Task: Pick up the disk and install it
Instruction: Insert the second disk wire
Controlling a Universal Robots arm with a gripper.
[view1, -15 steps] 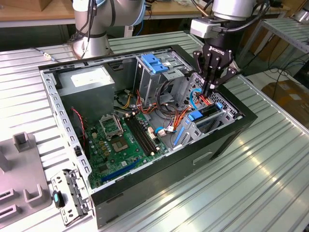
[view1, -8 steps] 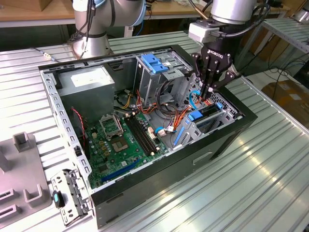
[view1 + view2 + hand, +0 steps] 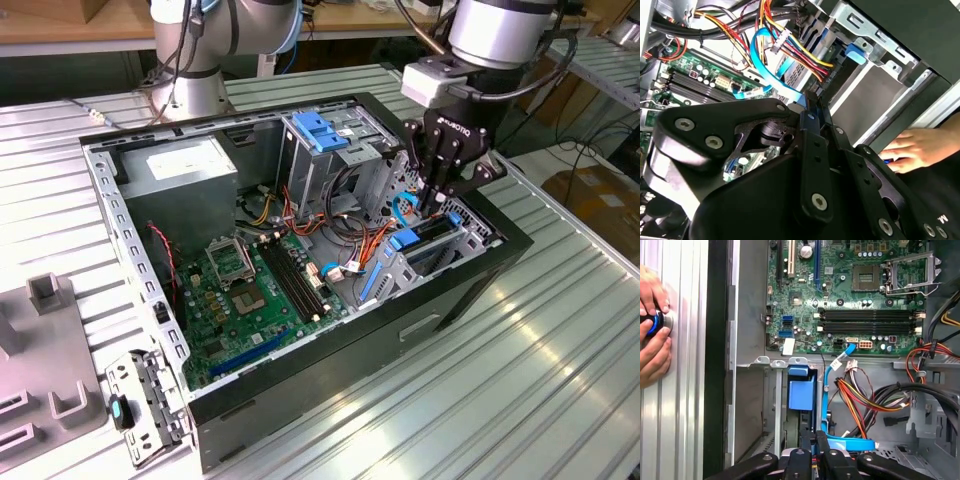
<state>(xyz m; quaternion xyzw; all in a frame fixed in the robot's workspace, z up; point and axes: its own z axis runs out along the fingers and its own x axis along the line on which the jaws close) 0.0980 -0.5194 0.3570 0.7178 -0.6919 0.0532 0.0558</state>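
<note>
Jaws looked closed together, tips down in drive bay; could not tell what, if anything, they pinched. Gripper (image 3: 432, 200) sat right of centre in exterior view. Disk (image 3: 428, 233) lay just below it, slotted in cage (image 3: 400, 268). Judged: disk stiff, fairly heavy, shock-sensitive; blue rails best hold. Lettering on gripper body left unread. Hand (image 3: 654, 335) rested on table (image 3: 560, 350).
</note>
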